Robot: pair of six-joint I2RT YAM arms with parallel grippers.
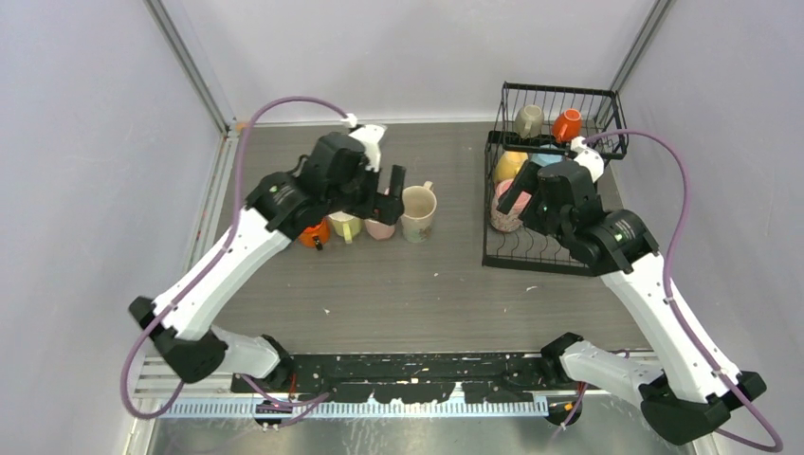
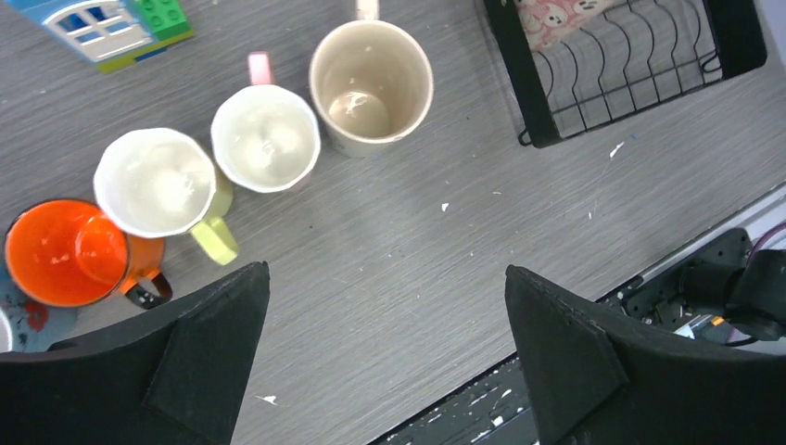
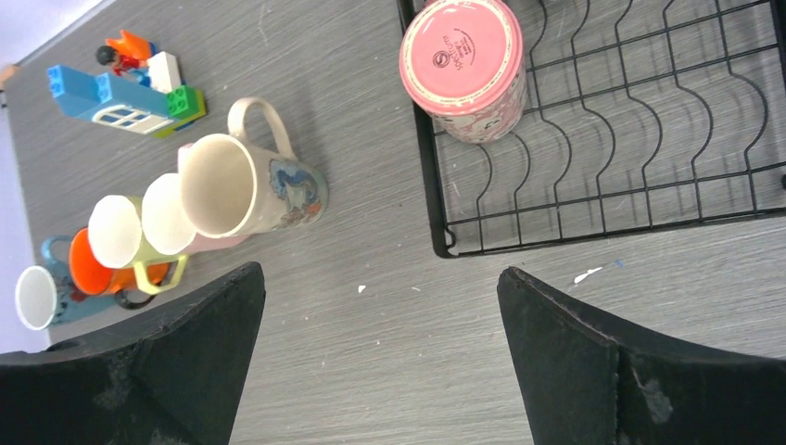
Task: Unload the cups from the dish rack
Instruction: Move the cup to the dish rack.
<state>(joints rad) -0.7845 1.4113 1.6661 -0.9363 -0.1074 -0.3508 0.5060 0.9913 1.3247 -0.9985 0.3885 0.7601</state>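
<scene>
The black wire dish rack stands at the back right. Its upper shelf holds a beige cup and an orange-red cup. Lower down are a yellow cup and an upside-down pink cup. Several cups stand in a row on the table: cream, pink-handled, yellow-green-handled and orange. My left gripper is open and empty above the table, in front of that row. My right gripper is open and empty, beside the rack's front left corner.
A blue, white and green toy block house lies behind the row of cups. A light blue cup stands at the row's left end. Grey walls close in the table at the back and sides. The arms' bases sit along the near edge.
</scene>
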